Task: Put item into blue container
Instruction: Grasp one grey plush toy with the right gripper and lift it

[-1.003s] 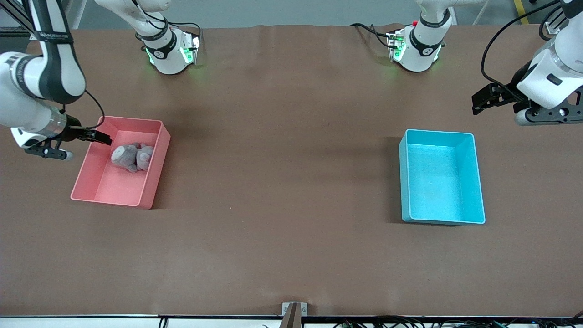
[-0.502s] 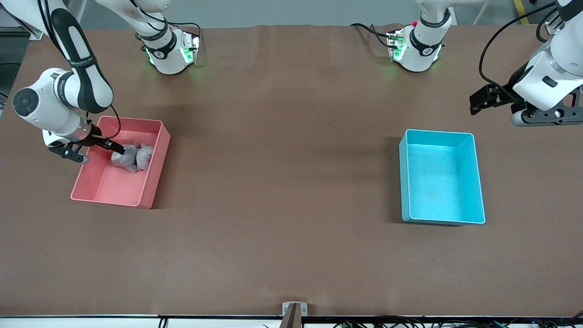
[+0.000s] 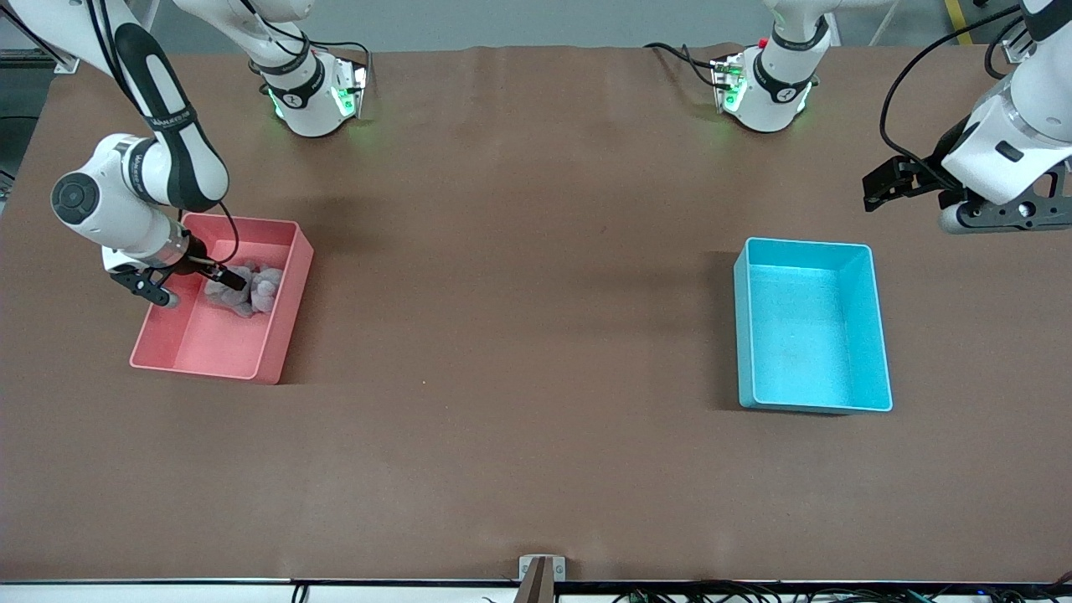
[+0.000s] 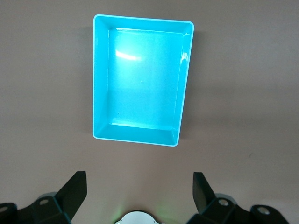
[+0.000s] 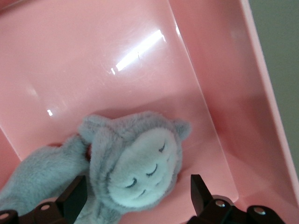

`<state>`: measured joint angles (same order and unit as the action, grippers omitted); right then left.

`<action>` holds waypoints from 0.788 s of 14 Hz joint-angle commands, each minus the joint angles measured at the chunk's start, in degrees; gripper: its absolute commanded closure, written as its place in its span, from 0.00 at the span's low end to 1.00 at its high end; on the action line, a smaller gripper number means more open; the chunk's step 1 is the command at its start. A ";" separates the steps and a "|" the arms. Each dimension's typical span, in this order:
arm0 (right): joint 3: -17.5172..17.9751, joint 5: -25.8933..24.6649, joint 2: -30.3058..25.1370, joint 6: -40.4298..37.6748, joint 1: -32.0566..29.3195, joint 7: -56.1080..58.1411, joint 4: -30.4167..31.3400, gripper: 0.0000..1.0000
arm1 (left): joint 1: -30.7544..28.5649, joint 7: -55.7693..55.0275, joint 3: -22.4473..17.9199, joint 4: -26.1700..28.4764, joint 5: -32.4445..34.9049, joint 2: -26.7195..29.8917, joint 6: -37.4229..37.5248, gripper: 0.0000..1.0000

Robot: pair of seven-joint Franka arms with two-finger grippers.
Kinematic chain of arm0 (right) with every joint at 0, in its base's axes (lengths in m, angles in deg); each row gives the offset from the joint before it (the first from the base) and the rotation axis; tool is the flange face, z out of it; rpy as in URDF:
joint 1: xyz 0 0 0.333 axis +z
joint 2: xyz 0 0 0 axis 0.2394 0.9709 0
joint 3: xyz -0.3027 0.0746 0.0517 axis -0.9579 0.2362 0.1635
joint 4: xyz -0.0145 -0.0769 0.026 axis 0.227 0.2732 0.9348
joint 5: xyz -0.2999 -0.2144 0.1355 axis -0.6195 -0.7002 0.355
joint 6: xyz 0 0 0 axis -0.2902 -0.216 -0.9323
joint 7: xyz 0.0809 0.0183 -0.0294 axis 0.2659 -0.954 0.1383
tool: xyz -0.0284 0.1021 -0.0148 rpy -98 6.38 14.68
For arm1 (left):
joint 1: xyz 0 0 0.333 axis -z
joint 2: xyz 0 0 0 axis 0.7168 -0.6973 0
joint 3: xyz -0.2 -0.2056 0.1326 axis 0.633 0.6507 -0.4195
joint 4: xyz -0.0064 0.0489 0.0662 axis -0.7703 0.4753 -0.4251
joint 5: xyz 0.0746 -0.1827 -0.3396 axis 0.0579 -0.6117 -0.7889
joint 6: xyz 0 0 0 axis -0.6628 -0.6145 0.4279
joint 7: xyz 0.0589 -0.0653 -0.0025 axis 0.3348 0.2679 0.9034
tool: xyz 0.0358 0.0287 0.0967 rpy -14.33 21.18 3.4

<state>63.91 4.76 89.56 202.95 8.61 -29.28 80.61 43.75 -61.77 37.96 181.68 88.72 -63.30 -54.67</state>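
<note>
Right gripper (image 3: 224, 276) spread wide inside glossy pink bin (image 3: 276, 322), straddling fuzzy grey plush (image 5: 126, 163), nothing gripped. Left gripper (image 3: 881, 184) waiting, equally wide and empty, above bare table near smooth, straight-walled blue container (image 3: 878, 322).

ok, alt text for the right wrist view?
A grey plush toy with a sleepy face lies in the pink bin, with the right gripper right over it, jaws open to either side of its head.

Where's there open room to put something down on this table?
The blue container holds nothing, and bare table stretches between it and the pink bin. It is crowded only in the pink bin, where the open right gripper reaches the grey plush toy.
</note>
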 commanded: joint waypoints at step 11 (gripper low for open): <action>-0.02 0.31 3.59 1.01 -0.04 -1.14 -1.26 1.00 | -0.07 0.73 -0.02 1.85 -0.29 1.09 -0.65 0.00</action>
<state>63.85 4.80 93.42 204.36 8.60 -29.87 79.64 43.74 -61.77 37.96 182.23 88.72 -63.22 -54.67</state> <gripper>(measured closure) 0.648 0.000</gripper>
